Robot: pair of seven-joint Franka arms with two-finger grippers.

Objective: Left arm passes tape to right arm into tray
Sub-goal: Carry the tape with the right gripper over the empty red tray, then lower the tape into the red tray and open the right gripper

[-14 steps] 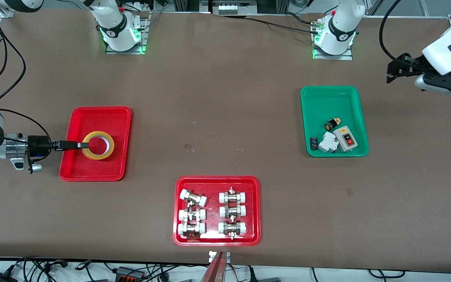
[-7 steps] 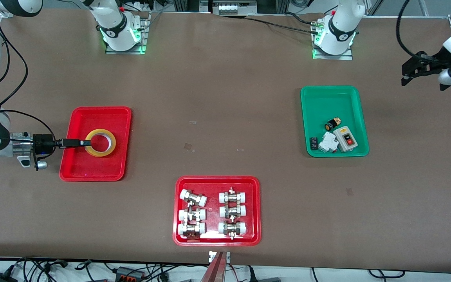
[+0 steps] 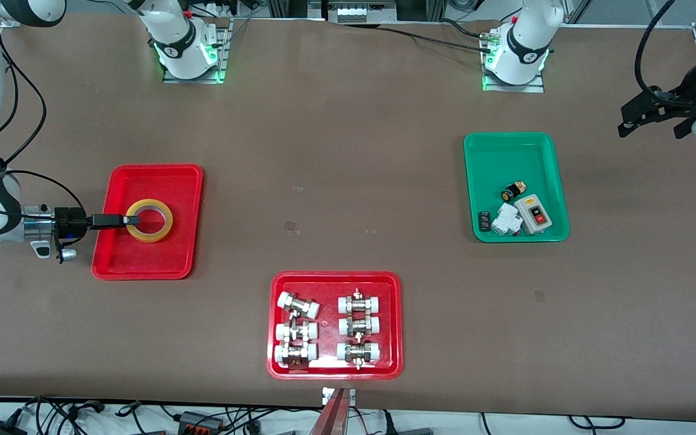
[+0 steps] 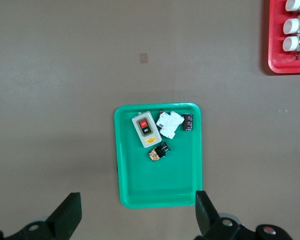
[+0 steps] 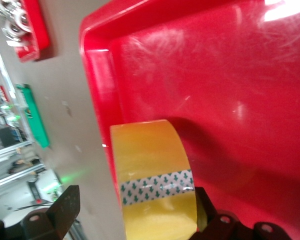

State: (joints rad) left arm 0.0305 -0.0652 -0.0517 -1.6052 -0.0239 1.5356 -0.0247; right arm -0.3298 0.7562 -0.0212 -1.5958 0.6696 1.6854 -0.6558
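Lowest in the front view, at the middle, a red tray of white-capped metal fittings [image 3: 330, 290] is seen on the brown table [image 3: 348, 151], nearest the camera.

Higher up, at mid-height and toward the right arm's end, the plain red tray [image 3: 142, 260] is found. The tape [image 3: 169, 222] is lying inside it, at about the middle of the tray. The right gripper [image 3: 132, 220] is reached in slanting down over the tray's rim, with its tips at the edge of the roll. In the right wrist view the yellow band of the tape [image 5: 150, 160] is seen between the fingers of the right gripper [image 5: 135, 215]. The jaws are spread wider than the band. One finger is kept clear of the band and the other is seen right at its edge, so nothing is clamped. The tray's glossy floor [image 5: 230, 75] is shown beside the roll.

At the same height, toward the left arm's end, a green tray [image 3: 505, 157] is set, with a grey switch box [image 3: 533, 212] and small parts gathered in its nearer end.

In the upper corner at the left arm's end, the left gripper [image 3: 626, 121] is held raised over the table. Its jaws are wide apart and nothing is held. In the left wrist view the green tray [image 4: 155, 185] is seen below the left gripper [image 4: 135, 210].
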